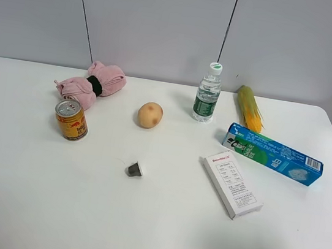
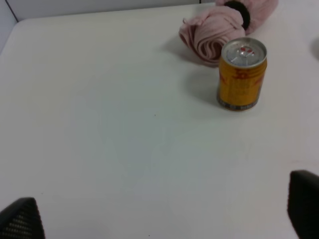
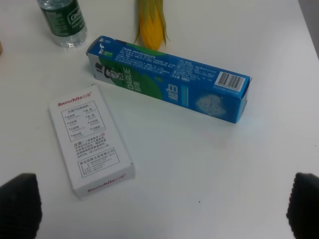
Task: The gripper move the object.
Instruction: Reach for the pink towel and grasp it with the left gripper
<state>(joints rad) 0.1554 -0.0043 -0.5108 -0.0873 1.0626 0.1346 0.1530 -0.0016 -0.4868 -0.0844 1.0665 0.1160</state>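
The pink rolled towel [image 1: 111,80], cinched by a black band, lies at the back left of the white table, just behind a yellow can [image 1: 71,120]. In the left wrist view the towel [image 2: 212,31] lies beyond the can [image 2: 241,74], partly cut by the frame edge. My left gripper [image 2: 162,214] is open and empty; only its two black fingertips [image 2: 20,219] show, well short of the can. My right gripper [image 3: 160,206] is open and empty, with fingertips [image 3: 304,204] wide apart near the white box. Neither arm shows in the exterior high view.
A potato [image 1: 150,115], a small gray cone-shaped cap [image 1: 134,169], a water bottle [image 1: 207,93], a corn cob [image 1: 250,108], a blue-green toothpaste box [image 1: 273,154] and a white box [image 1: 232,184] lie on the table [image 1: 150,234].
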